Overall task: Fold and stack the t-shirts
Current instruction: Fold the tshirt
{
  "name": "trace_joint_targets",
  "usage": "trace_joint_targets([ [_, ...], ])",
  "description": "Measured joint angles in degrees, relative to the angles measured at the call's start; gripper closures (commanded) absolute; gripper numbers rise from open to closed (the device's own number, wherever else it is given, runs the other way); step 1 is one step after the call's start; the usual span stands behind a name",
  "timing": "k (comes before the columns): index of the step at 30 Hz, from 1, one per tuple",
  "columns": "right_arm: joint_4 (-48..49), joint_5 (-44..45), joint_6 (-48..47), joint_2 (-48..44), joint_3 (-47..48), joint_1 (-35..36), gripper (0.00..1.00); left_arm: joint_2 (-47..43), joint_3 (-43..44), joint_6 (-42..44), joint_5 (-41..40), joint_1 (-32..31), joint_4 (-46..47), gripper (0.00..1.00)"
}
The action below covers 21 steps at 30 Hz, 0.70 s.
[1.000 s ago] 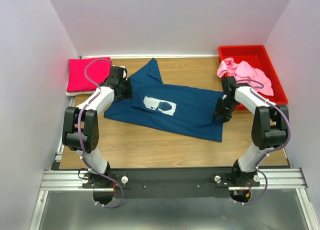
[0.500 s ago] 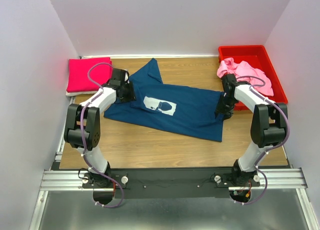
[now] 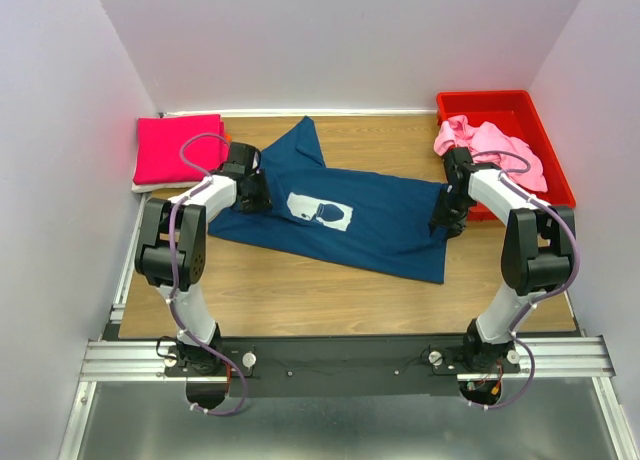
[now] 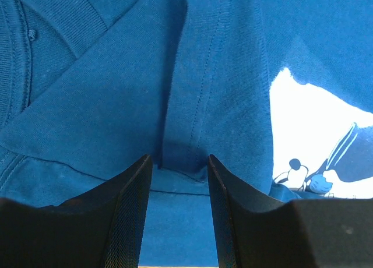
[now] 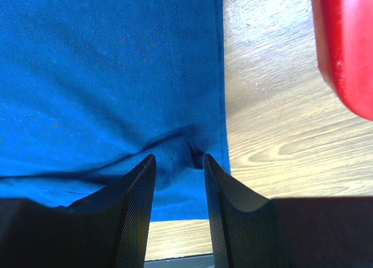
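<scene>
The navy blue t-shirt [image 3: 375,230] lies spread on the wooden table, its white cartoon print [image 3: 320,210] facing up. My left gripper [image 3: 252,192] [image 4: 178,160] is down on the shirt's left end near the sleeve. Its jaws are open and straddle a folded strip of navy cloth [image 4: 116,105]. My right gripper [image 3: 443,223] [image 5: 179,157] presses on the shirt's right hem [image 5: 105,64], open, with a small pucker of cloth between the fingertips. The magenta t-shirt [image 3: 165,148] lies folded at the back left. The light pink t-shirt [image 3: 490,145] sits crumpled in the bin.
A red plastic bin [image 3: 505,102] [image 5: 344,46] stands at the back right, close beside my right gripper. Grey walls close in the table on three sides. Bare wood [image 3: 300,290] shows in front of the navy shirt.
My left gripper has come down onto the shirt and its elbow has swung inward. My right gripper has shifted a little toward the back. The shirt lies as before.
</scene>
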Motion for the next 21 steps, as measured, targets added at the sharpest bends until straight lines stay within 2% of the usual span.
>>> trace_joint_targets([
  [6,0.0,0.0,0.0,0.0,0.0,0.0,0.54,1.4,0.2,0.1,-0.2,-0.2,0.5,0.65],
  [8,0.0,0.0,0.0,0.0,0.0,0.0,0.54,1.7,0.5,0.1,-0.2,-0.4,0.5,0.74],
  [12,0.0,0.0,0.0,0.0,0.0,0.0,0.54,2.2,0.9,0.3,-0.2,-0.7,0.8,0.77],
  [13,0.0,0.0,0.0,0.0,0.0,0.0,0.54,2.2,1.0,0.3,-0.2,-0.7,0.7,0.83],
  [21,0.0,0.0,0.0,0.0,0.0,0.0,0.55,2.5,5.5,1.2,-0.2,-1.4,-1.7,0.85],
])
